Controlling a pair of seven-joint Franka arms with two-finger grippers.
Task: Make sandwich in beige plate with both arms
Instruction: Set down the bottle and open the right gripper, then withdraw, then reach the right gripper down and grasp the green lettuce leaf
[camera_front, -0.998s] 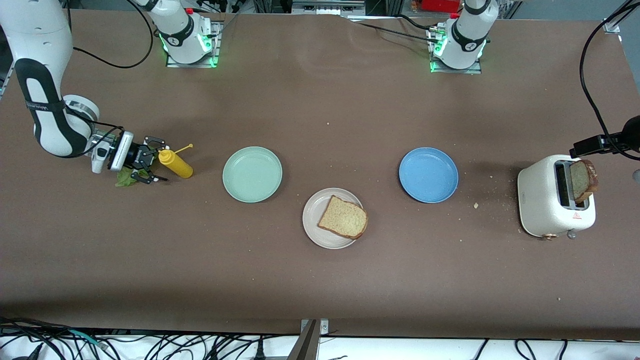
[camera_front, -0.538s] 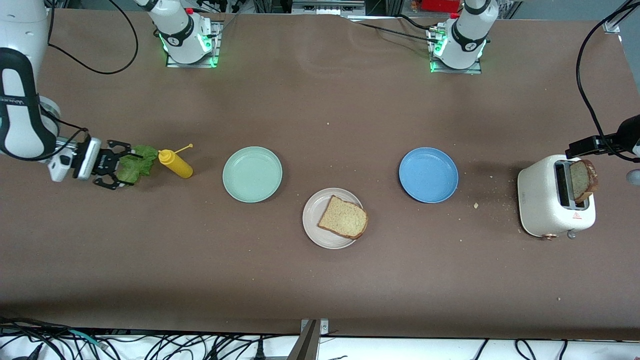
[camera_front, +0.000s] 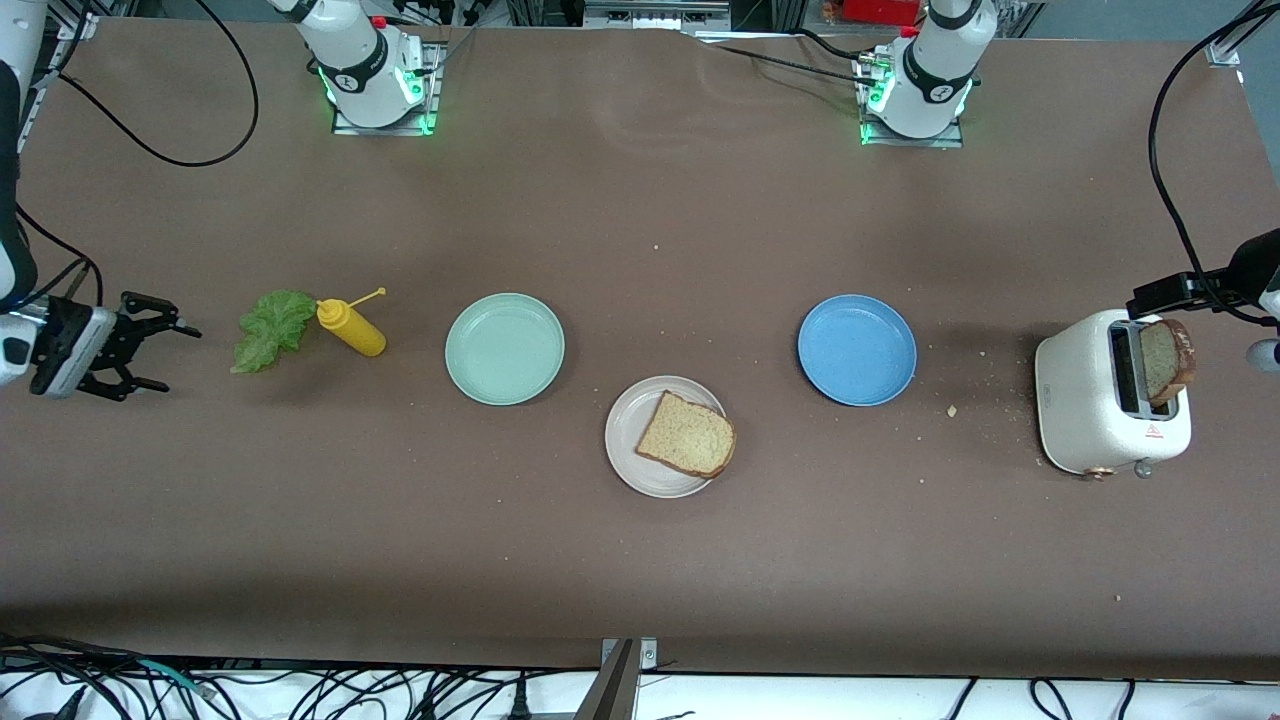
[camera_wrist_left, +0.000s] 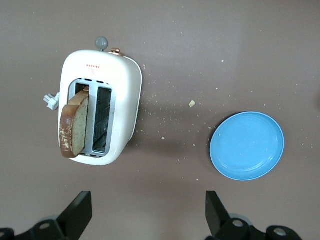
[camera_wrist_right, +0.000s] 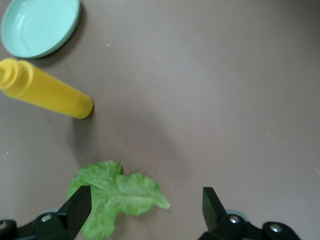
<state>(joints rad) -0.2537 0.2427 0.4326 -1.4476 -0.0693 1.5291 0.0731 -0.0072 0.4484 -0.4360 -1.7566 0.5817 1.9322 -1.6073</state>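
The beige plate (camera_front: 628, 432) lies near the table's middle with one tan bread slice (camera_front: 688, 436) on it, overhanging the rim. A second slice (camera_front: 1166, 360) (camera_wrist_left: 73, 124) stands tilted in the white toaster (camera_front: 1090, 395) (camera_wrist_left: 122, 107). The lettuce leaf (camera_front: 268, 327) (camera_wrist_right: 117, 197) lies flat beside a yellow squeeze bottle (camera_front: 352, 328) (camera_wrist_right: 47, 92). My right gripper (camera_front: 176, 356) (camera_wrist_right: 145, 212) is open and empty, just clear of the leaf, toward the right arm's end of the table. My left gripper (camera_front: 1162, 296) (camera_wrist_left: 148, 212) hangs open and empty above the toaster.
A mint green plate (camera_front: 505, 349) (camera_wrist_right: 40, 25) and a blue plate (camera_front: 857, 350) (camera_wrist_left: 247, 145) lie empty, farther from the front camera than the beige plate. Crumbs (camera_front: 952, 410) are scattered between the blue plate and the toaster.
My right gripper has drawn back from the lettuce toward the right arm's end of the table, staying open; the leaf stays beside the bottle. The left gripper has barely moved.
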